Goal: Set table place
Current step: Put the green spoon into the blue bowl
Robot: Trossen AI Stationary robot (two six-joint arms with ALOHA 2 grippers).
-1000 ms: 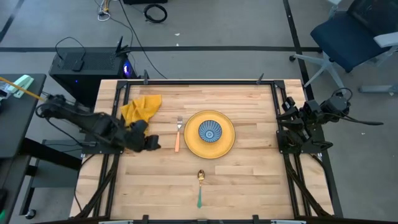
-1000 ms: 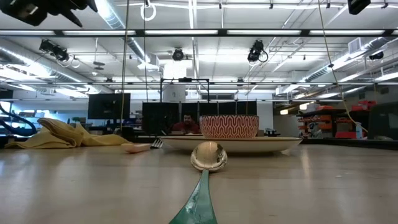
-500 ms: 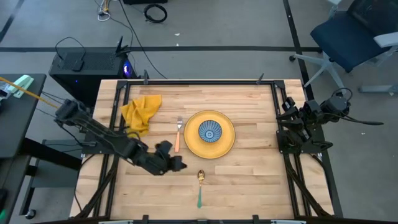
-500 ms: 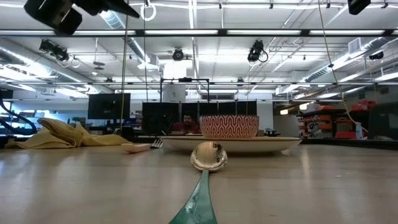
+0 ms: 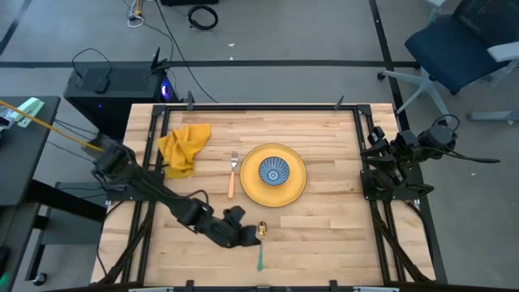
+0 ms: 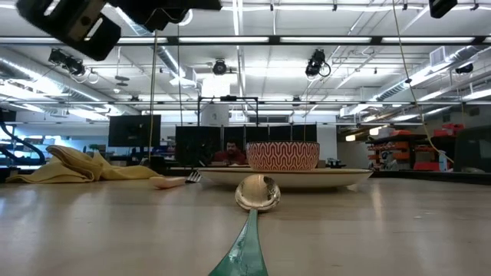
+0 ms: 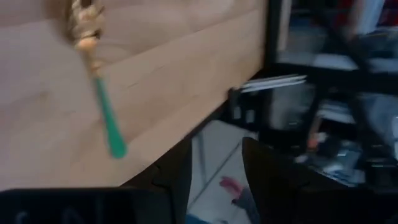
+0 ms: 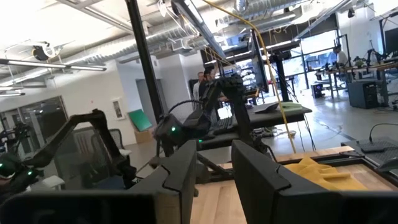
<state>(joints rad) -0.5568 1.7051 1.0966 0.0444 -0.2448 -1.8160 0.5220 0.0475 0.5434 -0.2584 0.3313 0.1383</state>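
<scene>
High view: left gripper [image 5: 246, 236] hovers, fingers parted and empty, just beside the spoon [image 5: 260, 244] on the table [image 5: 324, 235], below the plate [image 5: 274, 174]. Spoon's long axis runs front-to-back. Right gripper [image 5: 381, 156] parked well apart, fingers parted.

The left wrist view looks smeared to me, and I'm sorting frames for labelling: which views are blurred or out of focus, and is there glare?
Left wrist view: motion-blurred throughout, the spoon streaked. Low view: the spoon handle nearest the lens is soft, the bowl sharper, ceiling lights bright. High view: evenly lit and sharp, left gripper beside the spoon. Right wrist view: bright glare at the windows.
</scene>
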